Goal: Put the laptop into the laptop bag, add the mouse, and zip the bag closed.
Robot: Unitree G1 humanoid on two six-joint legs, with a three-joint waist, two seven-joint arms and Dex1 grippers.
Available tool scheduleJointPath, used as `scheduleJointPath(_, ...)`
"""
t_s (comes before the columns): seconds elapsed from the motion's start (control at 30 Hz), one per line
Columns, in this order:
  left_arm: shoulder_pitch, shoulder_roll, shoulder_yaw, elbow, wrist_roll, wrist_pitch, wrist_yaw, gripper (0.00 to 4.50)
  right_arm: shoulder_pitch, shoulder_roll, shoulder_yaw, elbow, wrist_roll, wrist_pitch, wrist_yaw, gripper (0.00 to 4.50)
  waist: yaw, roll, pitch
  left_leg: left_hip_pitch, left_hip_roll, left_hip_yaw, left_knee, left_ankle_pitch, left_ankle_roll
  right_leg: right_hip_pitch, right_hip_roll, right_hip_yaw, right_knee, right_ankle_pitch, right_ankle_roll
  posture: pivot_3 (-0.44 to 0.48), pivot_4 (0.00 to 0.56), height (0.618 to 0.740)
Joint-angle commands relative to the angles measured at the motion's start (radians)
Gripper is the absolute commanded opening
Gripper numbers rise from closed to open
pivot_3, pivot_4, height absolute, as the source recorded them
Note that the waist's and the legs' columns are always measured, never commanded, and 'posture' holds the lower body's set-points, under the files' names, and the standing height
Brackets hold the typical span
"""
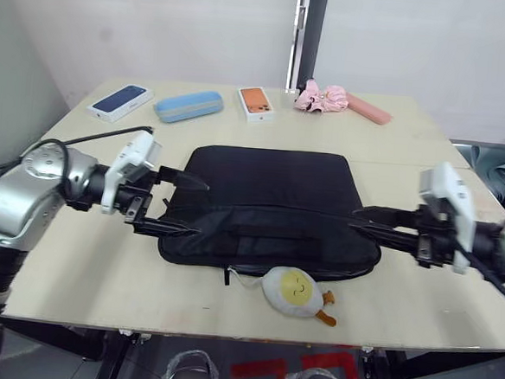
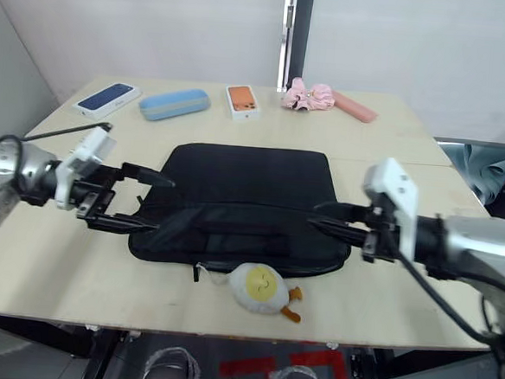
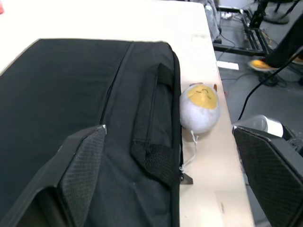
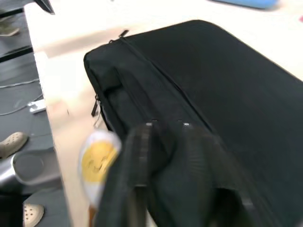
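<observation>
Laptop bag (image 1: pixel 273 210) lies flat at table centre, black, handles toward 6 o'clock; it looks closed or nearly so, zipper pull showing at its front edge near the egg plush (image 1: pixel 295 293); no laptop or mouse visible on the table, so likely both are already inside, though I cannot confirm.

Left gripper (image 1: pixel 184 206) at the bag's 9 o'clock edge, fingers spread wide, one above the fabric, one beside it; holds nothing.

Right gripper (image 1: pixel 363 218) at the 3 o'clock edge, over the bag's corner; fingers nearly together; whether opening or closing, cannot tell.

Step in hand, by my reading: zipping or final check; next move calls for pinning the bag and finding the pull.

Phone boxes (image 1: pixel 120 101), blue case (image 1: pixel 188 105) at 12 o'clock, untouched.
</observation>
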Motion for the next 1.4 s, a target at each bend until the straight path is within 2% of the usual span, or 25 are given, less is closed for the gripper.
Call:
scheduleJointPath(0.03, -0.058, -0.065, -0.052, 0.088, 0.063, -0.085, -0.044, 4.50, 0.075, -0.042, -0.187, -0.066, 0.151, 0.053, -0.032, 2.90, 0.006, 0.000, 0.000, 0.000, 0.000, 0.000, 0.000, 0.000, 0.000, 0.000, 0.000, 0.000, 0.001, 0.000, 0.000, 0.000, 0.150, 0.740)
scheduleJointPath(0.17, -0.103, -0.153, -0.120, 0.169, 0.133, -0.184, -0.094, 4.50, 0.187, -0.067, -0.284, -0.094, 0.268, 0.068, -0.086, 4.28, 0.008, 0.000, 0.000, 0.000, -0.001, 0.000, 0.003, 0.000, 0.001, 0.001, -0.001, 0.000, 0.002, 0.000, 0.000, 0.000, 0.150, 0.740)
scheduleJointPath(0.2, -0.118, -0.179, -0.141, 0.193, 0.152, -0.210, -0.106, 4.50, 0.220, -0.074, -0.302, -0.101, 0.283, 0.070, -0.100, 4.48, 0.010, 0.000, 0.000, 0.000, -0.001, 0.000, 0.003, 0.000, 0.001, 0.001, -0.001, 0.000, 0.002, 0.000, 0.000, 0.000, 0.150, 0.740)
scheduleJointPath(0.37, -0.219, -0.335, -0.218, 0.382, 0.252, -0.385, -0.133, 4.50, 0.319, -0.106, -0.352, -0.101, 0.350, 0.051, -0.191, 4.48, 0.024, -0.001, 0.000, -0.001, -0.002, 0.000, 0.005, 0.000, 0.003, 0.001, -0.002, 0.000, 0.002, 0.000, 0.001, 0.000, 0.150, 0.740)
scheduleJointPath(0.47, -0.289, -0.435, -0.225, 0.509, 0.271, -0.436, -0.133, 3.74, 0.351, -0.132, -0.355, -0.100, 0.407, 0.028, -0.229, 4.50, 0.030, -0.001, 0.000, -0.001, -0.002, -0.001, 0.007, 0.000, 0.004, 0.001, -0.003, 0.000, 0.002, 0.001, 0.002, 0.000, 0.150, 0.740)
scheduleJointPath(0.73, -0.377, -0.561, -0.282, 0.810, 0.402, -0.638, -0.164, 0.81, 0.401, -0.186, -0.270, -0.131, 0.537, -0.065, -0.382, 4.50, 0.035, -0.001, 0.000, -0.003, -0.003, -0.001, 0.008, 0.000, 0.006, 0.001, -0.004, 0.000, 0.002, 0.002, 0.003, 0.000, 0.150, 0.740)
scheduleJointPath(0.77, -0.386, -0.569, -0.282, 0.842, 0.414, -0.659, -0.165, 0.48, 0.400, -0.190, -0.250, -0.133, 0.549, -0.080, -0.401, 4.25, 0.035, -0.001, 0.000, -0.003, -0.003, -0.001, 0.008, 0.000, 0.007, 0.001, -0.004, 0.000, 0.002, 0.002, 0.004, 0.000, 0.150, 0.740)
scheduleJointPath(0.8, -0.390, -0.573, -0.283, 0.861, 0.421, -0.672, -0.166, 0.41, 0.401, -0.192, -0.240, -0.134, 0.557, -0.089, -0.413, 4.07, 0.041, -0.001, 0.000, -0.003, -0.003, -0.001, 0.008, 0.000, 0.007, 0.001, -0.004, 0.000, 0.002, 0.002, 0.004, 0.000, 0.150, 0.740)
scheduleJointPath(0.83, -0.396, -0.578, -0.283, 0.883, 0.427, -0.687, -0.165, 0.00, 0.404, -0.197, -0.227, -0.134, 0.565, -0.098, -0.428, 3.71, 0.044, -0.001, 0.000, -0.004, -0.004, -0.001, 0.009, 0.000, 0.007, 0.001, -0.005, 0.000, 0.002, 0.002, 0.004, 0.000, 0.150, 0.740)
scheduleJointPath(0.9, -0.409, -0.587, -0.281, 0.924, 0.442, -0.705, -0.160, 0.00, 0.412, -0.210, -0.193, -0.137, 0.568, -0.115, -0.449, 3.01, 0.049, -0.001, 0.000, -0.003, -0.004, -0.002, 0.011, 0.000, 0.007, 0.002, -0.005, 0.000, 0.002, 0.003, 0.005, 0.000, 0.150, 0.740)
scheduleJointPath(1.03, -0.396, -0.564, -0.331, 0.986, 0.497, -0.780, -0.167, 0.00, 0.339, -0.229, 0.068, -0.104, 0.450, -0.157, -0.471, 1.64, 0.046, -0.001, -0.001, -0.001, -0.005, -0.003, 0.013, 0.000, 0.008, 0.007, -0.006, 0.000, 0.002, 0.003, 0.006, 0.000, 0.150, 0.740)
scheduleJointPath(1.17, -0.396, -0.565, -0.313, 1.025, 0.511, -0.820, -0.165, 0.00, 0.221, -0.178, 0.318, -0.043, 0.342, -0.191, -0.460, 0.21, 0.045, -0.001, -0.001, 0.007, -0.005, -0.004, 0.013, 0.000, 0.007, 0.014, -0.007, 0.000, 0.002, 0.004, 0.007, 0.000, 0.150, 0.740)
scheduleJointPath(1.2, -0.397, -0.564, -0.310, 1.033, 0.512, -0.828, -0.161, 0.00, 0.190, -0.156, 0.392, -0.022, 0.301, -0.199, -0.446, 0.03, 0.045, -0.001, -0.002, 0.009, -0.005, -0.003, 0.013, 0.000, 0.007, 0.017, -0.007, 0.000, 0.002, 0.003, 0.007, 0.000, 0.150, 0.740)
scheduleJointPath(1.4, -0.396, -0.560, -0.305, 1.051, 0.522, -0.853, -0.153, 0.00, 0.098, -0.094, 0.654, 0.110, 0.069, -0.254, -0.356, 0.03, 0.043, -0.001, -0.002, 0.012, -0.005, -0.003, 0.013, -0.001, 0.007, 0.019, -0.007, 0.000, 0.002, 0.004, 0.007, 0.000, 0.150, 0.740)
